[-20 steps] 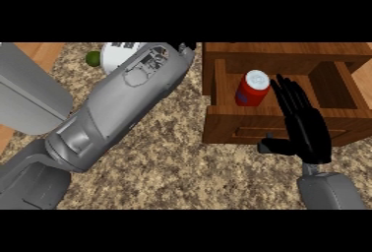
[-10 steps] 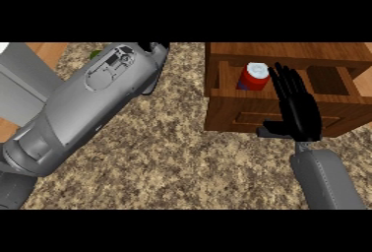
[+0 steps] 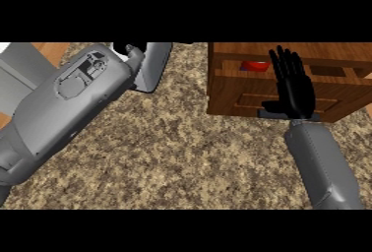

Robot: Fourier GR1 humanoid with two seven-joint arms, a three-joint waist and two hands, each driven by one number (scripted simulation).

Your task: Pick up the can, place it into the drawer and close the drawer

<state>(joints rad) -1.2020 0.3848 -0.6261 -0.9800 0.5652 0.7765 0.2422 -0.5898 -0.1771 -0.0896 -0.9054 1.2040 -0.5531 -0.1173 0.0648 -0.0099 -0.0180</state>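
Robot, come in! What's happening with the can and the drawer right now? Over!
Right hand open, flat against the drawer front. Red can inside the drawer, barely showing. Left hand mostly hidden at top edge. Nothing in the way.

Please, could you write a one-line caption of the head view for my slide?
Open right robot hand lies flat against the brown wooden drawer, with the red can just visible inside.

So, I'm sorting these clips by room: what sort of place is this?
Probably a kitchen counter. The top is speckled brown stone, and a wooden drawer unit stands on it with a red can in its open drawer. The right hand lies flat against the drawer's front.
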